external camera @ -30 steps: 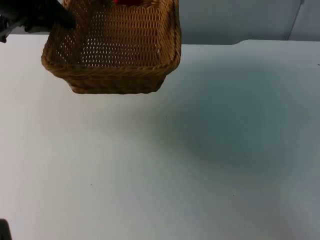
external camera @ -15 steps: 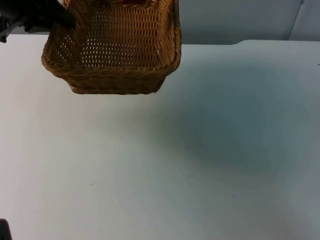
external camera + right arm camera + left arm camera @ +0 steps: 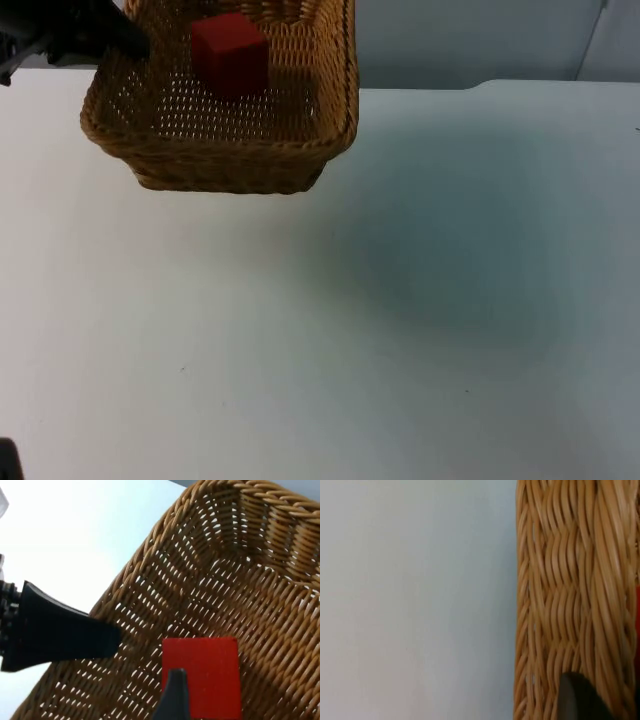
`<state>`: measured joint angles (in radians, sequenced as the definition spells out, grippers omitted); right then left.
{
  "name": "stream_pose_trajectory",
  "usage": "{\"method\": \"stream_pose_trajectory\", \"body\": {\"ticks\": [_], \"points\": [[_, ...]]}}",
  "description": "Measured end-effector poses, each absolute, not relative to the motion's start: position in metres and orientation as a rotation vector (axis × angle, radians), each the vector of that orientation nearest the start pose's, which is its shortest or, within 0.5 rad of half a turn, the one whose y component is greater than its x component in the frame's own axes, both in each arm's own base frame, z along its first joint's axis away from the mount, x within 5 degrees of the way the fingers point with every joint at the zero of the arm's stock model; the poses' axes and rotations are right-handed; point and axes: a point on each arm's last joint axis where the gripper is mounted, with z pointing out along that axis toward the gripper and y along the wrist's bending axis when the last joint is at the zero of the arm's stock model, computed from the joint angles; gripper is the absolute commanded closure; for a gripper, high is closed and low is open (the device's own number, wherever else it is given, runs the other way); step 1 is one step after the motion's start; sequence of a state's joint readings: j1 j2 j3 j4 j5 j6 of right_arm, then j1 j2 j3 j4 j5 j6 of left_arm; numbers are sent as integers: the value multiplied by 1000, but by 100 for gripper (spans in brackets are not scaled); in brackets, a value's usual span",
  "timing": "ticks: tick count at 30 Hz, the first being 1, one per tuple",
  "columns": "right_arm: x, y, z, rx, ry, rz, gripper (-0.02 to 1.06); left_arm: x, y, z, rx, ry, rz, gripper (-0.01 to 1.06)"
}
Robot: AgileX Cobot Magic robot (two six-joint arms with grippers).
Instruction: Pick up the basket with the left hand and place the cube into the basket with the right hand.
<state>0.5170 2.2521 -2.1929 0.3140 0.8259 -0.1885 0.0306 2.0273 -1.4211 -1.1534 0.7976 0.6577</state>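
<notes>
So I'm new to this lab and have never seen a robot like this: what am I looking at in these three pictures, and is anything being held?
This is a two-armed robot at a white table. One picture looks down from a fixed camera above; the other two come from cameras on each arm's wrist. The left gripper clamps the rim of a wicker basket, holding it up near the table's far edge; its wrist picture looks along the basket's woven wall. A red cube is inside the basket. The right arm's wrist camera looks down into the basket at the cube, with one black fingertip of the right gripper in front of it.
</notes>
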Motion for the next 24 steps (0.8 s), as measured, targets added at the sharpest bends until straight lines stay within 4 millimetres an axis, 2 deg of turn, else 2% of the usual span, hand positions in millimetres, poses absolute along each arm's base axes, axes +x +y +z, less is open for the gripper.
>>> {"method": "stream_pose_trajectory", "body": {"ticks": [2, 4, 5, 6, 7, 8, 9, 11, 13, 14, 16, 18, 19, 24], "points": [[443, 276, 286, -678, 2282, 536, 33, 431, -46, 200, -152, 2433, -1020, 105], [446, 272, 294, -627, 2274, 534, 42, 431, -46, 200, -152, 2433, -1020, 105], [446, 272, 294, -627, 2274, 534, 51, 431, -46, 200, -152, 2433, -1020, 105], [447, 269, 301, -608, 2261, 518, 51, 431, -46, 200, -152, 2433, -1020, 105], [449, 263, 311, -591, 2245, 485, 70, 431, -46, 200, -152, 2433, -1020, 105], [451, 254, 321, -578, 2233, 438, 83, 431, -46, 200, -152, 2433, -1020, 105], [451, 254, 321, -578, 2233, 438, 102, 431, -46, 200, -152, 2433, -1020, 105], [453, 221, 359, -523, 2190, 305, 105, 431, -46, 200, -152, 2433, -1020, 105], [452, 186, 388, -409, 2178, 226, 105, 431, -46, 200, -152, 2433, -1020, 105], [452, 186, 388, -409, 2178, 226, 105, 431, -46, 200, -152, 2433, -1020, 105], [447, 149, 414, -293, 2168, 163, 105, 431, -46, 200, -152, 2433, -1020, 105], [442, 115, 428, -199, 2192, 107, 105, 431, -46, 200, -152, 2433, -1020, 105], [442, 115, 428, -199, 2192, 107, 105, 431, -46, 200, -152, 2433, -1020, 105], [424, 56, 454, -27, 2218, 8, 105, 431, -46, 200, -152, 2433, -1020, 105]]}}
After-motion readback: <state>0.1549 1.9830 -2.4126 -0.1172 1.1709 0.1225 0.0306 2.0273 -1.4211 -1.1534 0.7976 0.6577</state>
